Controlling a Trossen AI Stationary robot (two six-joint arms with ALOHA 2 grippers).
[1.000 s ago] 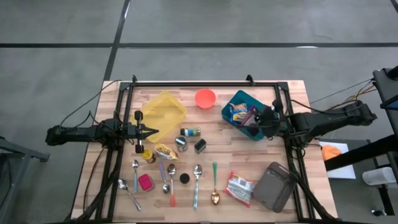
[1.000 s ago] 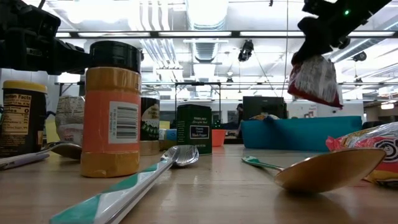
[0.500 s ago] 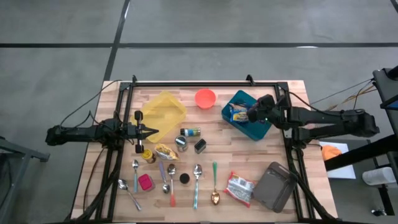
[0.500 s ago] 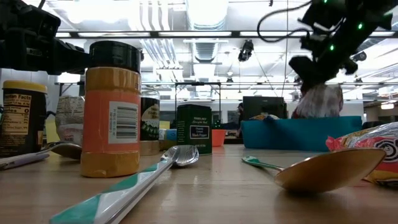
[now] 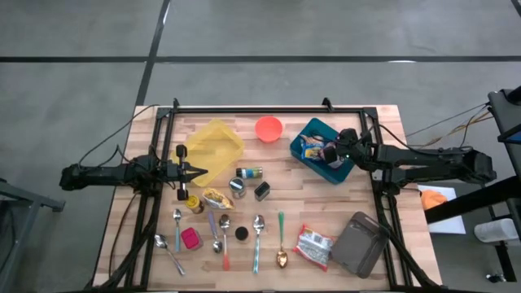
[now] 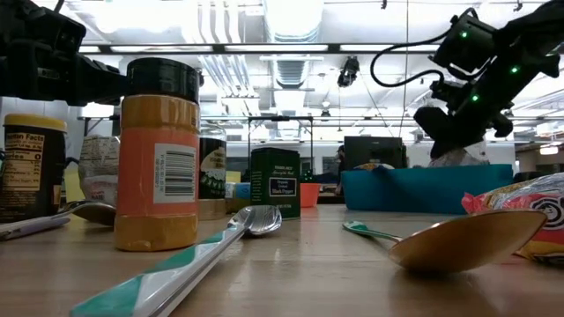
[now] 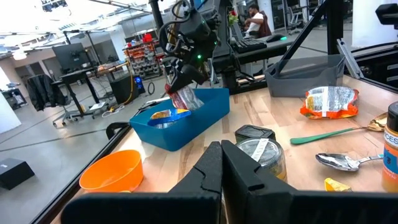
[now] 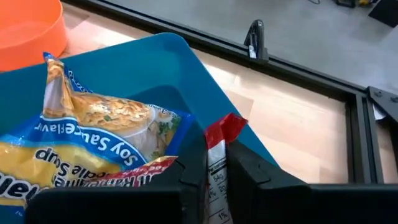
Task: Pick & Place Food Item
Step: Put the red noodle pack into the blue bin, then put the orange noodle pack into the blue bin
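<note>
A teal bin [image 5: 321, 163] stands at the table's far right, with a blue-and-yellow soup packet [image 8: 93, 137] lying in it. My right gripper [image 5: 332, 151] reaches into the bin from the right and is shut on a red-and-white food packet [image 7: 184, 98]. The low view shows the packet [image 6: 460, 157] sunk behind the bin's wall. At the table's left edge my left gripper [image 5: 203, 172] waits, pointing level and shut on nothing. My right gripper pinches the packet's red sealed edge [image 8: 220, 132] between its two fingers [image 8: 194, 169]. The fingers slant down from the table's right side. The packet hangs below them inside the bin, beside the soup packet. Whether it rests on the bin's floor is hidden.
A yellow container [image 5: 214, 145] and an orange bowl [image 5: 269, 128] stand at the back. Spice jars [image 5: 238, 186], several spoons [image 5: 258, 240] and a green-handled spoon lie mid-table. Another snack packet [image 5: 313, 247] and a grey box [image 5: 359, 243] lie near the front right.
My right gripper has come down and a little toward the table's back, rolling at the wrist, with the packet held throughout. The packet was hanging clear above the bin and now sits down inside it, behind the wall.
</note>
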